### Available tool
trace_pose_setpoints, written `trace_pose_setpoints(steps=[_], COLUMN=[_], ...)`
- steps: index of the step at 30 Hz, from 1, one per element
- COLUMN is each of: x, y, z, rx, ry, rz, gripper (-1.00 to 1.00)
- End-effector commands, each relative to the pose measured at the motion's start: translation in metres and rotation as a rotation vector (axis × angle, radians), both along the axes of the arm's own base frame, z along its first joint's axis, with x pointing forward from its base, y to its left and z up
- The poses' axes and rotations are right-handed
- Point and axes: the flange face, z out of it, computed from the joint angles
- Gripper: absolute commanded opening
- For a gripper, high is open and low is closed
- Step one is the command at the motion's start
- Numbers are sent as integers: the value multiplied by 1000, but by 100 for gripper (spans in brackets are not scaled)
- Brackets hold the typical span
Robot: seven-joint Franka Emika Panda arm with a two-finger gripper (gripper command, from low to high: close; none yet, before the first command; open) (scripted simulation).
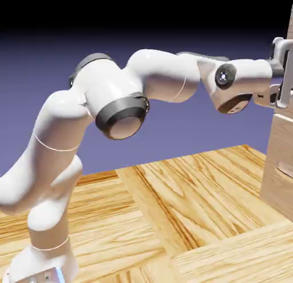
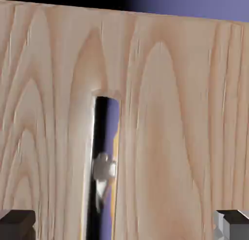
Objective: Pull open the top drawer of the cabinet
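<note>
White, 1 Franka arm (image 1: 114,98) reaches in the exterior view to 1 wood-grain cabinet (image 1: 277,179) at the right edge. In the hand view, 1 reflective bar handle (image 2: 103,171) runs down 1 wood-grain front (image 2: 165,112); the jaws (image 2: 124,227) are spread.

Brightly lit across the arm (image 1: 109,93), with soft white highlights along its upper surfaces and greyer shading underneath. Black above the arm, fading to dim blue-violet behind it. Evenly lit wood grain (image 2: 160,137) in the hand view, slightly smeared, with mirror-like glare beside it.
</note>
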Motion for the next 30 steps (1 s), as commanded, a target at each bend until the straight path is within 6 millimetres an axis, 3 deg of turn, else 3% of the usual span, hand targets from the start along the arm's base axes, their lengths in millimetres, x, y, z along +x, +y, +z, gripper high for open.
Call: trace_pose_setpoints(steps=[1, 7, 16, 17, 30], x=[4, 17, 67, 67, -5], y=[3, 18, 18, 18, 18], z=[0, 5, 5, 5, 5], rx=[8, 38, 38, 38, 37], ry=[-7, -47, -46, -46, -46], rz=[-8, -36, -36, -36, -36], gripper=[100, 100, 100, -100, -100])
